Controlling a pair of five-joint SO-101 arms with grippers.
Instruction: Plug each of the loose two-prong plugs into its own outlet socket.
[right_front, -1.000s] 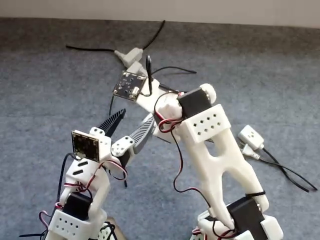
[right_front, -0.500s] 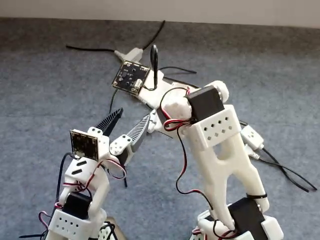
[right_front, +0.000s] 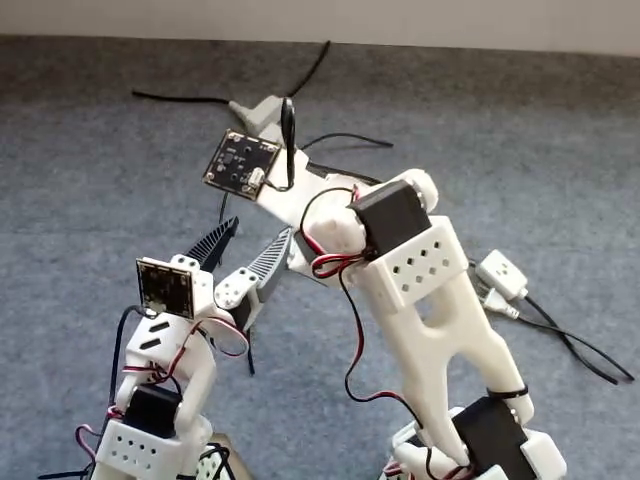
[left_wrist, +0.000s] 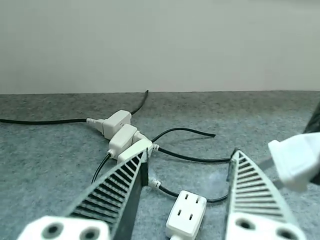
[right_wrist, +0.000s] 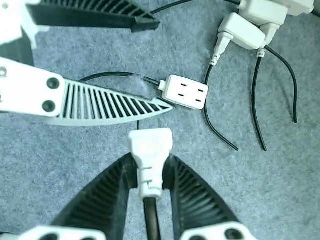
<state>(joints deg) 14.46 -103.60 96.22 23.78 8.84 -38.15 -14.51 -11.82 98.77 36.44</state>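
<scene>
My right gripper is shut on a white two-prong plug, held well above the carpet with its black cord trailing back between the fingers. A white outlet socket with two slot pairs lies on the carpet a short way ahead of the plug. My left gripper is open, its fingers spread on either side of the same socket, and touches nothing. The held plug hangs beside one left finger. In the high view the left gripper sits to the left of the right arm's wrist.
A cluster of white plugs and sockets with black cords lies farther back, near the wall. Another white socket block with black cables rests on the grey carpet to the right. Loose cords curl beside the socket.
The right arm's wrist swung slightly right and up, then back to the left. The left gripper stayed open and kept still.
</scene>
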